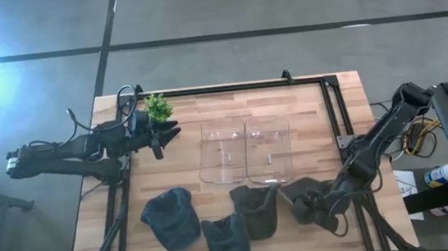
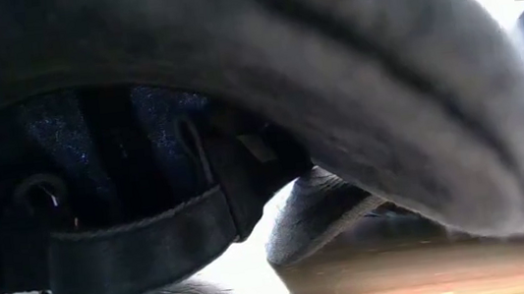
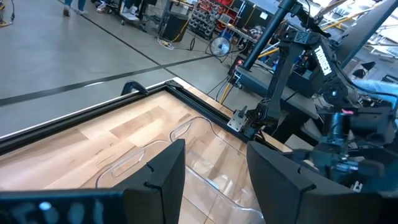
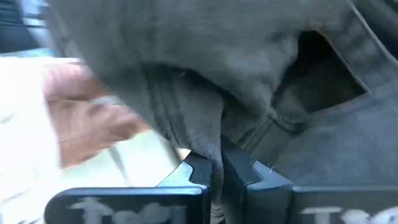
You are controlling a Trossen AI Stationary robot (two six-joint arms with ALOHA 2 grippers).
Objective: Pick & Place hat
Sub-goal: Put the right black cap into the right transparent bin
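Right wrist view: right pincer clamped on a thin fold of the rightmost hat at desk front; slip likely on lifting; left pincer apart, idle.

**Cloth, wood and clear plastic**

The hats are soft, matt dark cloth with stitched seams, one pinched between the right gripper and its matt black plastic fingers. The table is pale, smooth wood with a slight sheen. The bins are glossy clear plastic.
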